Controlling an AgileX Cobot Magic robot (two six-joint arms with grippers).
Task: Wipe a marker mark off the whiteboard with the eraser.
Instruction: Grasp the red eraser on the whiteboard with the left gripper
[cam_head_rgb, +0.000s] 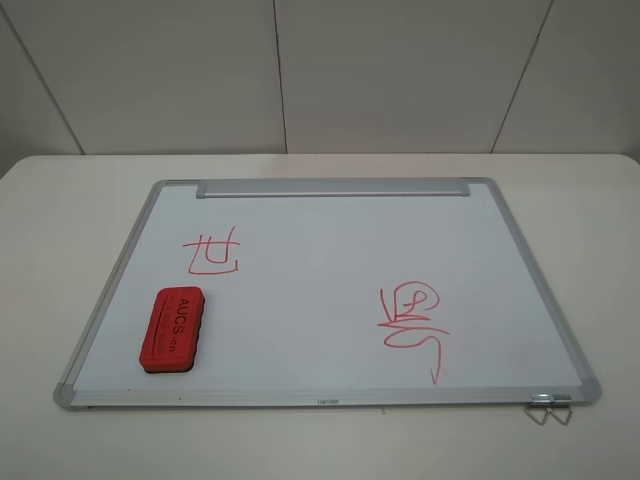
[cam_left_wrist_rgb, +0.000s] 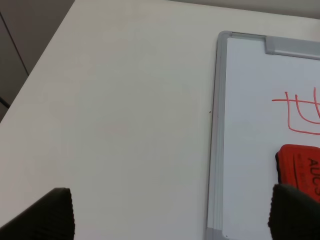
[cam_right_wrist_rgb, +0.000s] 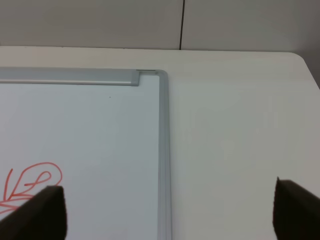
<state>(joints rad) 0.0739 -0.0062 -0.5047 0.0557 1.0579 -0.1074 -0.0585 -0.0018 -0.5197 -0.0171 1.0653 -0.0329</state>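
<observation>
The whiteboard (cam_head_rgb: 330, 290) lies flat on the table, with its silver tray bar (cam_head_rgb: 335, 188) along the far edge. The marker mark (cam_head_rgb: 213, 252), a small red grid, sits on the board's left half. Just in front of it the red eraser (cam_head_rgb: 172, 328) rests on the board, lettering up. Neither gripper shows in the exterior view. In the left wrist view my left gripper (cam_left_wrist_rgb: 172, 215) is open above the table beside the board's left frame; the eraser (cam_left_wrist_rgb: 300, 167) and the mark (cam_left_wrist_rgb: 302, 112) are nearby. My right gripper (cam_right_wrist_rgb: 169, 212) is open over the board's right frame.
A larger curly red scribble (cam_head_rgb: 412, 320) with a long tail covers the board's right half; part of the scribble (cam_right_wrist_rgb: 30, 185) shows in the right wrist view. A metal clip (cam_head_rgb: 548, 405) hangs at the board's near right corner. White table (cam_head_rgb: 60, 220) surrounds the board.
</observation>
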